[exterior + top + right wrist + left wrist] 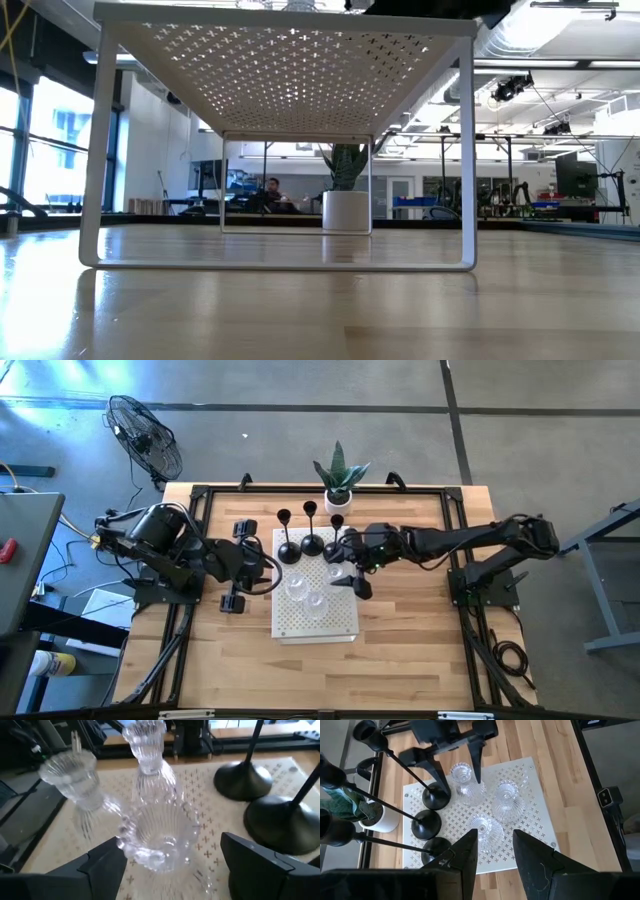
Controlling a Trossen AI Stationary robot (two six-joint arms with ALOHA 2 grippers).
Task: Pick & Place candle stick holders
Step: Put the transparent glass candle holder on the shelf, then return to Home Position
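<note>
Right tool (165,865) spread wide around a glass holder (160,837) on the rack (340,622), seemingly to grip it; left tool (492,852) part-open, empty, waiting.

On the perforated shelf (315,622), three stemmed candle holders (312,544) line its far edge; three glass holders (306,589) cluster nearer. The plant (339,478) stands behind the shelf.

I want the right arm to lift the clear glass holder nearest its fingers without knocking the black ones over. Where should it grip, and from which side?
Grip the nearest clear glass holder around its ribbed body, probably low, where it is widest. The right gripper is open with its fingers on either side of it, so closing straight ahead from the right edge of the white perforated stand suits. The black holders stand beside it, so lift straight up.
</note>
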